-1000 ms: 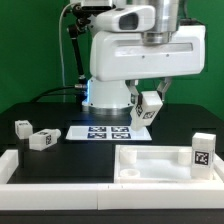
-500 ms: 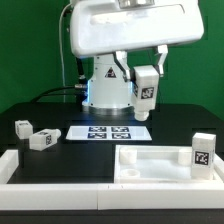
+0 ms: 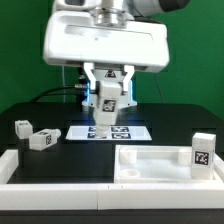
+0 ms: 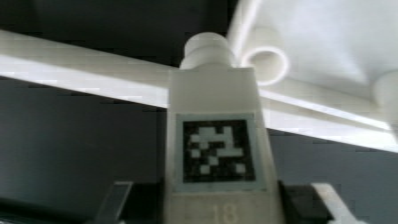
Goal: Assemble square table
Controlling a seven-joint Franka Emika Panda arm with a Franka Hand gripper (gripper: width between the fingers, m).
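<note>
Short white plastic leg (image 4: 217,110) with a square tag, now pinched in the tool (image 3: 108,106), which has swung in over the marker board (image 3: 135,132). The rimmed white square tabletop (image 3: 150,172) waits below the tool, toward the camera, so insertion looks next.

I can read no words, only the number 18 on the held leg. There are also black-and-white square tags: one on the leg (image 4: 217,100) I hold above the marker board (image 3: 135,132), several more on that board itself, and others on the three other legs
</note>
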